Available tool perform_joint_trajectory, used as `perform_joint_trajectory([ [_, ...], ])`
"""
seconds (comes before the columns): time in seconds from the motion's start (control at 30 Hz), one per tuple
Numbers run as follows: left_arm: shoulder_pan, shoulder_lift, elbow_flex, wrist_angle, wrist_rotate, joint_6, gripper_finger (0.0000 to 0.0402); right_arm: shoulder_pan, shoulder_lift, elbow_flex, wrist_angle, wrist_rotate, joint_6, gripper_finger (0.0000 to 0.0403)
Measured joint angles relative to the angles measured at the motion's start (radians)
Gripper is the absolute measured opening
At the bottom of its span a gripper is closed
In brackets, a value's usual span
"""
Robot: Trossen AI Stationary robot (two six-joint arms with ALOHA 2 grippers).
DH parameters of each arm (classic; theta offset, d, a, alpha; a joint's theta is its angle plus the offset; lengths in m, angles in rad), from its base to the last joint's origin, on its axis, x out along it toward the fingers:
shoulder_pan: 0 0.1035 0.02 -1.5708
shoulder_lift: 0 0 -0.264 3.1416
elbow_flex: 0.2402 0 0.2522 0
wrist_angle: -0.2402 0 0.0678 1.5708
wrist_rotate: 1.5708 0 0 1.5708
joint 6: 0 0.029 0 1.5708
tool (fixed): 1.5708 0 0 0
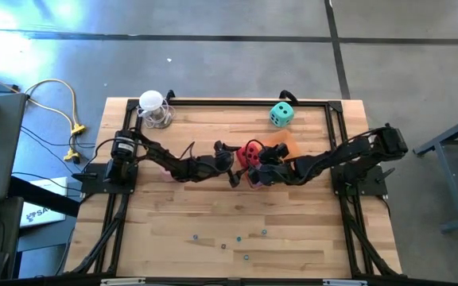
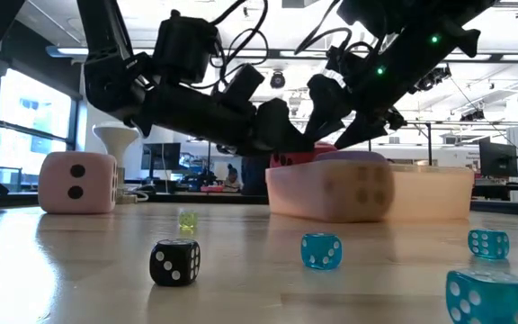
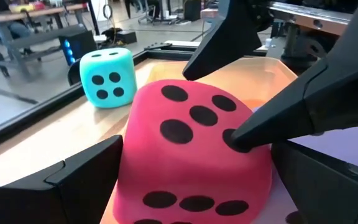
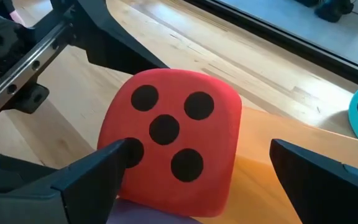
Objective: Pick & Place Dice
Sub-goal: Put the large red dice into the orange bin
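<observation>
A red die (image 1: pixel 251 151) sits at the table's middle, at the edge of a translucent orange tray (image 2: pixel 430 193). Its lower part rests on a purple die (image 4: pixel 145 214) in that tray. My left gripper (image 1: pixel 240 161) comes in level from the left. It is open, with one finger on each side of the red die (image 3: pixel 191 143). My right gripper (image 1: pixel 263 164) slants down from the right, also open, over the red die (image 4: pixel 173 137). A teal die (image 1: pixel 281 114) stands at the far edge and a pink die (image 2: pixel 77 183) on the table's left part. My left gripper has its fingers along two opposite sides of the red die; one finger (image 3: pixel 98 171) lies right at the die's side (image 3: pixel 132 180); whether it touches I cannot tell. My right gripper has one fingertip (image 3: pixel 247 134) on the die's five-pip face (image 4: pixel 143 149), over a corner pip, slanting down from the table's right. Its other finger (image 4: pixel 316 177) stands clear of the die.
Several tiny dice, black (image 2: pixel 174 261) and blue (image 2: pixel 320 250), lie scattered near the table's front edge. A white funnel-shaped thing (image 1: pixel 153 107) stands at the far left corner. A black frame (image 1: pixel 213 102) runs along the table's edges.
</observation>
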Motion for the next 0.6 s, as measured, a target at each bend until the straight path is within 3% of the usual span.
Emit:
perform_joint_trajectory([
  [0.33,-0.030,-0.003,0.000,0.034,-0.007,0.187,0.0397,-0.024,0.000,0.000,-0.011,-0.064,0.019,0.0386],
  [0.6,-0.036,-0.006,0.001,0.035,-0.006,0.203,0.0397,-0.024,-0.007,-0.001,-0.013,-0.061,0.014,0.0387],
])
